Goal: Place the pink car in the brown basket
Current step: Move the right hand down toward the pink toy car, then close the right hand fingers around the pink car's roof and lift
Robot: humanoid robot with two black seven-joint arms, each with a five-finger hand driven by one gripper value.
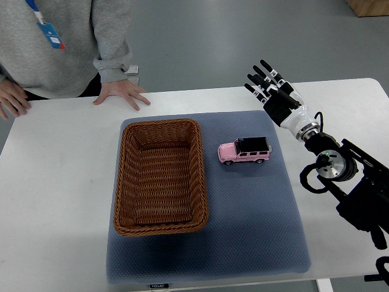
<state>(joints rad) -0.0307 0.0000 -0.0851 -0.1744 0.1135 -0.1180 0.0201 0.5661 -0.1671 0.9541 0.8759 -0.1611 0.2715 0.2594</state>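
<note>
Pink car [244, 151]: a small toy off-roader with a black roof, standing on its wheels on the mat, its length running left to right, just to the right of the basket and apart from it; nothing touches it.
Basket [124, 182]: brown woven wicker, rectangular, open side up, on the left half of the mat; its inside holds nothing that can be seen.
Mat [261, 231]: grey-blue padded fabric under both car and basket; a small dark tag sits on its near edge with pale lettering too small to read.
Table [55, 201]: white top, with the mat lying in its middle.
Right hand [271, 91]: black fingers with a white back, its arm entering from the right edge; it sits above the far right corner of the mat, well apart from the car, fingers spread straight and pointing away, holding nothing.
Right arm [340, 173]: black joints and cables, lying over the right side of the table.
Left arm: not seen anywhere along the left edge.
Person [61, 42]: stands at the far side of the table in a grey sweatshirt, with a blue badge on a blue lanyard; one hand [120, 94] rests flat on the table edge, another shows at the far left edge.
Floor: grey, beyond the table.
</note>
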